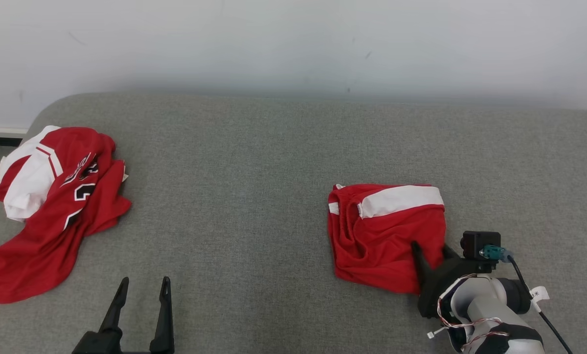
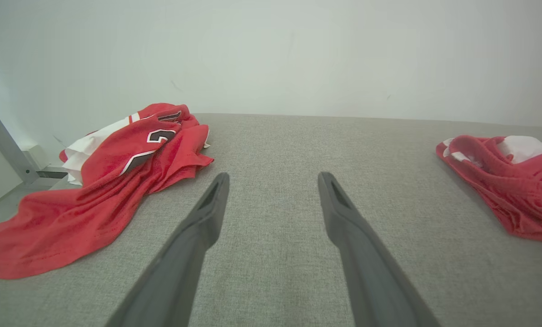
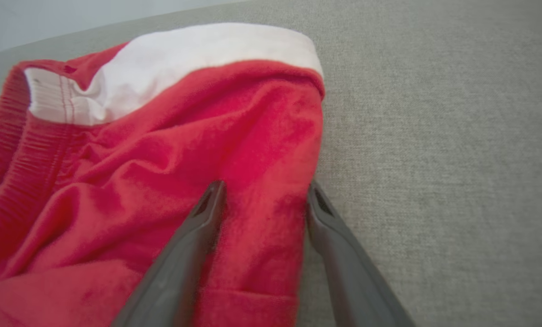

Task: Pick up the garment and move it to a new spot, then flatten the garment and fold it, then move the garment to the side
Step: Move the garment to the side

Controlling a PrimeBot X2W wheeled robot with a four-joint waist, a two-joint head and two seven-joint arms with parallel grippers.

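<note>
The garment point(image 1: 382, 231) is a pair of red shorts with a white band, lying folded on the grey cushion at the right; it also shows at the right edge of the left wrist view point(image 2: 516, 190). My right gripper point(image 1: 429, 247) is open at its near right corner. In the right wrist view the two fingers straddle the right edge of the red cloth point(image 3: 161, 150), with a strip of fabric between them point(image 3: 265, 188). My left gripper point(image 1: 145, 280) stands open over bare cushion at the lower left, nothing between its fingers point(image 2: 274, 177).
A crumpled red and white jersey point(image 1: 52, 206) with black numbers lies at the far left point(image 2: 116, 172), near the cushion's left edge. The grey cushion point(image 1: 254, 196) stretches wide between the two garments. A pale wall point(image 1: 293, 39) closes the back.
</note>
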